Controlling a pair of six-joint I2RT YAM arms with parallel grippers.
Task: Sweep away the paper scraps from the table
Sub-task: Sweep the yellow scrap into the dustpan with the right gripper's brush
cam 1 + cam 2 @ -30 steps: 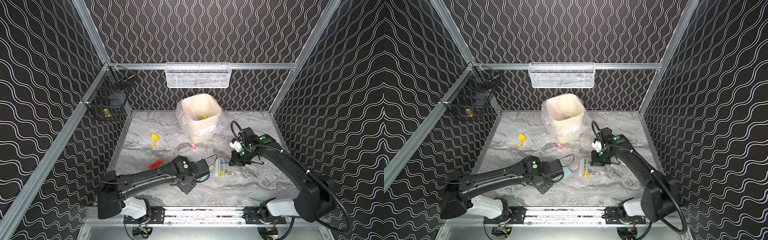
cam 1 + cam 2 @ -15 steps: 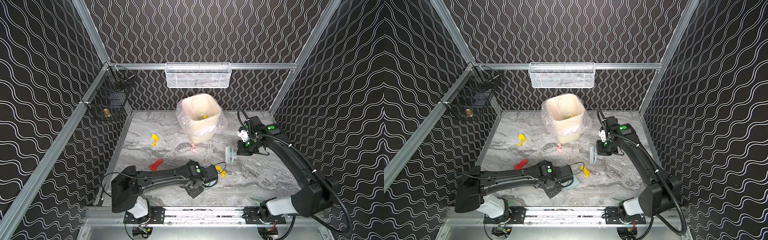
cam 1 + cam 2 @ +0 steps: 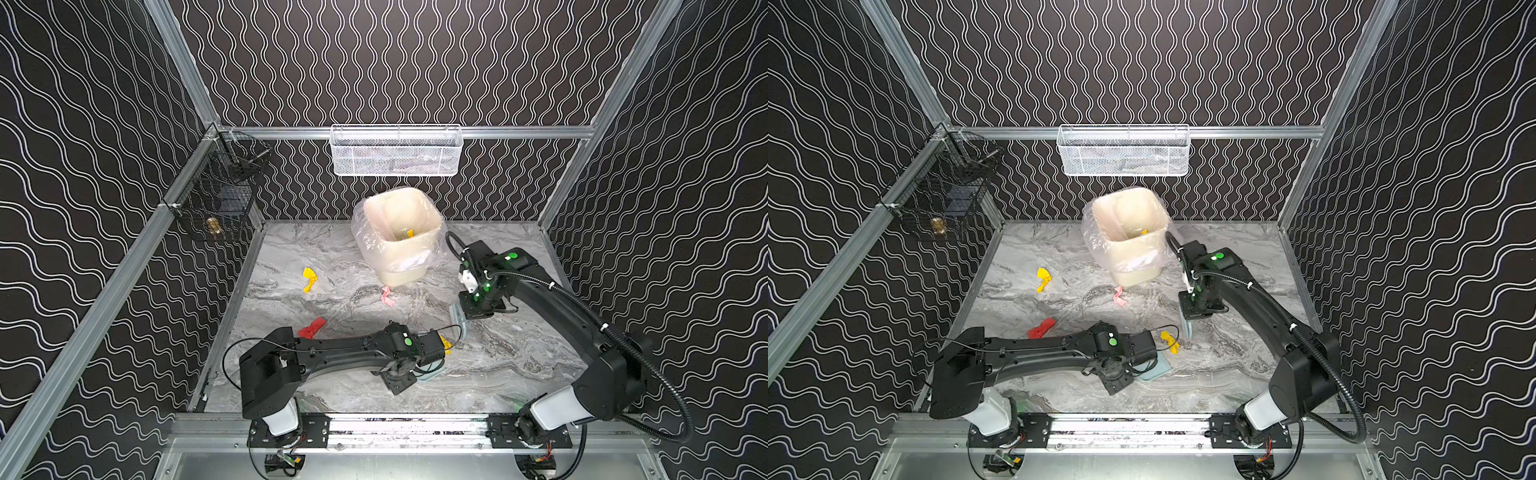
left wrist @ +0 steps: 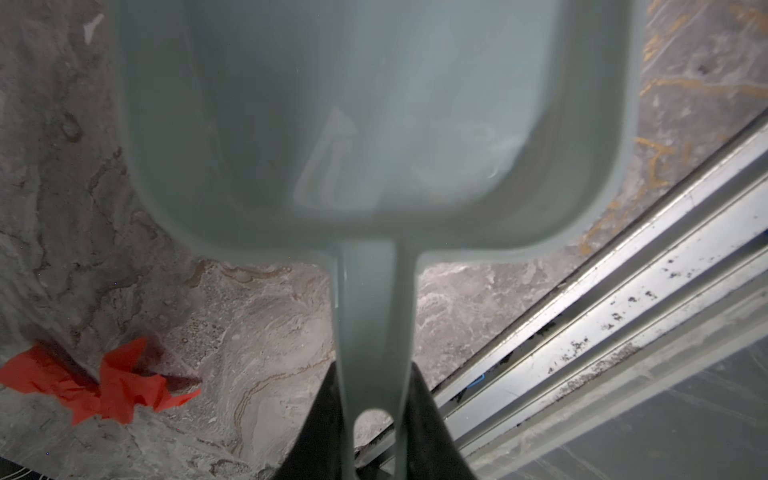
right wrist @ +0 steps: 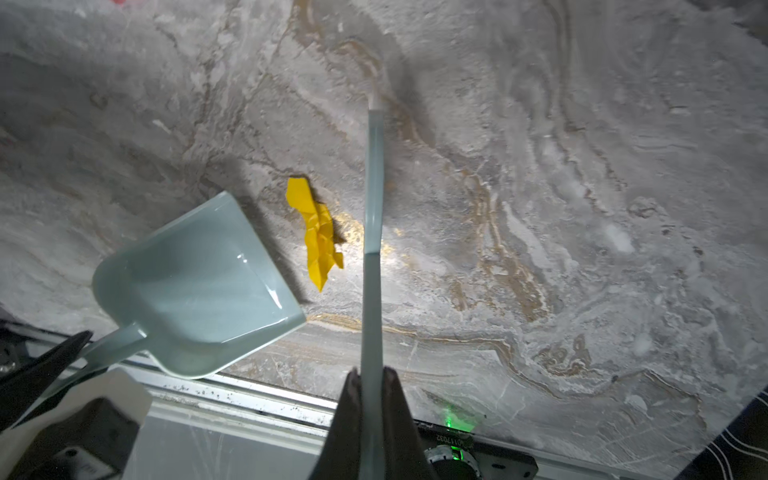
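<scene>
My left gripper point(image 4: 374, 399) is shut on the handle of the pale blue dustpan point(image 4: 374, 124), which lies low near the table's point(image 3: 498, 365) front edge. My right gripper point(image 5: 372, 374) is shut on the pale blue brush point(image 5: 372, 208), whose head point(image 3: 459, 318) hangs just above the marble. One of the paper scraps, a yellow one point(image 5: 318, 232), lies between the dustpan's point(image 5: 199, 282) mouth and the brush. In both top views a red scrap point(image 3: 312, 328) lies beside the left arm, with a pink scrap point(image 3: 387, 296) and another yellow scrap point(image 3: 309, 279) farther back.
A cream bin lined with clear plastic point(image 3: 401, 237) stands at the back middle, close to the right wrist, with a yellow piece inside. A white mesh basket point(image 3: 395, 151) and a black wire basket point(image 3: 220, 199) hang on the walls. An aluminium rail point(image 4: 623, 332) edges the front.
The left arm has carried the dustpan right and toward the front, lowering it. The right arm drew the brush back from the yellow scrap, raising it slightly.
</scene>
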